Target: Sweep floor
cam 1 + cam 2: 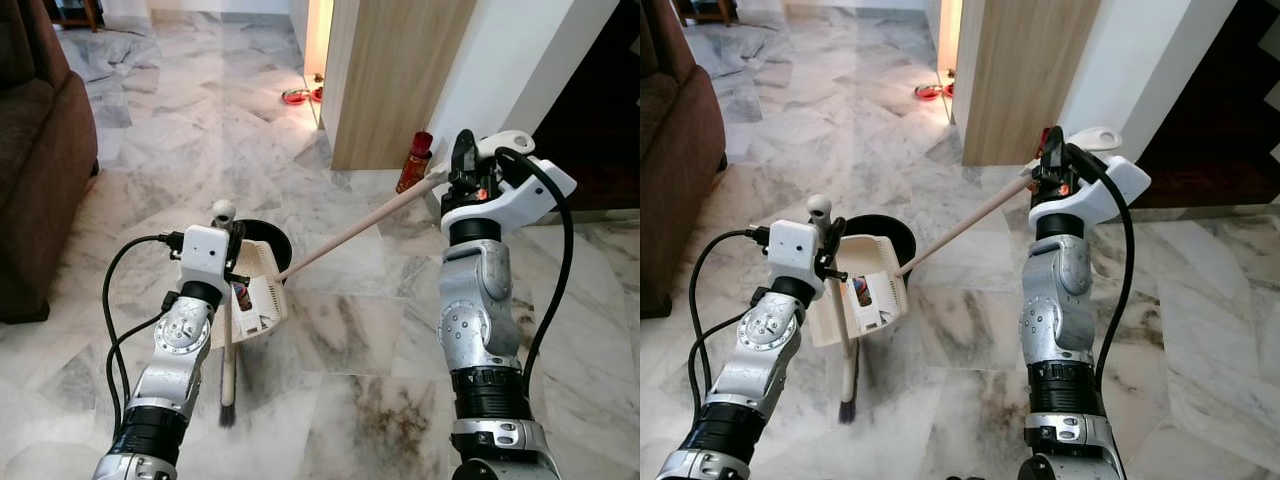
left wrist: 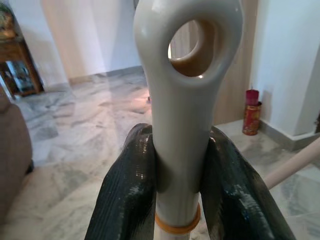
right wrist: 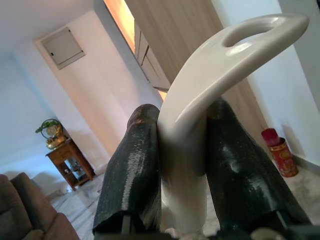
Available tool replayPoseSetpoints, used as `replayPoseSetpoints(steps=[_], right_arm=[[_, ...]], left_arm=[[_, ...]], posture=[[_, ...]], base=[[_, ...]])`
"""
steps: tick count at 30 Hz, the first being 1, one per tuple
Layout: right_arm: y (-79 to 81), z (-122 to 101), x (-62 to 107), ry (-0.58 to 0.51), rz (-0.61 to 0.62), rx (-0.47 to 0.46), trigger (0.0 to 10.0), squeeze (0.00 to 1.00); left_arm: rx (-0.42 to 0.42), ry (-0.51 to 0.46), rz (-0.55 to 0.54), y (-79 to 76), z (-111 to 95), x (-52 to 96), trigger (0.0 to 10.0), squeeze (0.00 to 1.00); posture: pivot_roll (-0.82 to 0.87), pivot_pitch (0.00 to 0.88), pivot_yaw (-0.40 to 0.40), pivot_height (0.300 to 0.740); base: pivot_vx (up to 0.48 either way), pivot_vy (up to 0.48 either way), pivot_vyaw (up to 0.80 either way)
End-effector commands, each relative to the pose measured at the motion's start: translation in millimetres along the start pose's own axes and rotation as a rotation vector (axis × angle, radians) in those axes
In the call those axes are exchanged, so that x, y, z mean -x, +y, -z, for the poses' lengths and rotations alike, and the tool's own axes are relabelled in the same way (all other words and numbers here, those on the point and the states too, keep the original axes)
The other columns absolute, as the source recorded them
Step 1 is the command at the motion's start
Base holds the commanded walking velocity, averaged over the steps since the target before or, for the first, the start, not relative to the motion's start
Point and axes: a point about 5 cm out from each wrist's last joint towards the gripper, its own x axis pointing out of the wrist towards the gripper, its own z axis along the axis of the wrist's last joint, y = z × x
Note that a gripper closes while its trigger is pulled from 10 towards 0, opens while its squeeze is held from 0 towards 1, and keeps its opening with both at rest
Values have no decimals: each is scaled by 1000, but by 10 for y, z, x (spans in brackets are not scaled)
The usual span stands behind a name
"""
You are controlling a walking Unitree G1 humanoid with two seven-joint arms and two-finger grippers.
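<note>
Head views: grey-veined marble floor (image 1: 340,330), brown sofa (image 1: 40,150) at left, wood-panel wall (image 1: 400,70) ahead with a red can (image 1: 414,162) at its foot; left gripper (image 1: 232,262) holds the broom (image 1: 227,330) upright, bristles on the floor, right gripper (image 1: 462,175) holds the dustpan (image 1: 258,292) by its long slanted handle, pan mouth just beside the broom, likely to catch debris. Left wrist view: fingers (image 2: 125,190) clamped on the broom's looped top. Right wrist view: fingers (image 3: 132,165) clamped on the dustpan's curved grip.
</note>
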Motion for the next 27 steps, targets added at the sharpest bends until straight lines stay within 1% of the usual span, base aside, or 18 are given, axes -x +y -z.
replayPoseSetpoints(steps=[1,3,5,9,12,16,27], right_arm=[[74,-162,-28,-73,-26,-24,10000,0],[74,-160,-25,-73,-24,-26,10000,0],[71,-159,-21,-73,-22,-25,10000,0],[68,-147,-12,-69,-22,-26,10000,0],[69,-144,-11,-68,-22,-27,10000,0],[71,-145,-16,-66,-23,-27,10000,0],[82,-143,-29,-63,-27,-31,10000,0]], left_arm=[[-69,-132,-38,62,-239,-4,10000,0],[-116,-138,-72,113,-257,24,10000,0],[-182,-136,-96,185,-260,83,10000,0],[-221,-132,-149,297,-259,174,10000,0],[-230,-120,-183,359,-234,233,10000,0],[-218,-104,-213,391,-200,295,10000,0],[-225,-103,-270,428,-225,341,10000,0]], posture=[[215,114,-110,740],[215,113,-109,740],[215,111,-107,740],[217,111,-107,740],[221,112,-110,740],[223,119,-115,740],[227,126,-118,740]], base=[[0,0,0],[0,0,0],[0,0,0],[0,0,0],[0,0,0],[0,0,0],[0,0,0]])
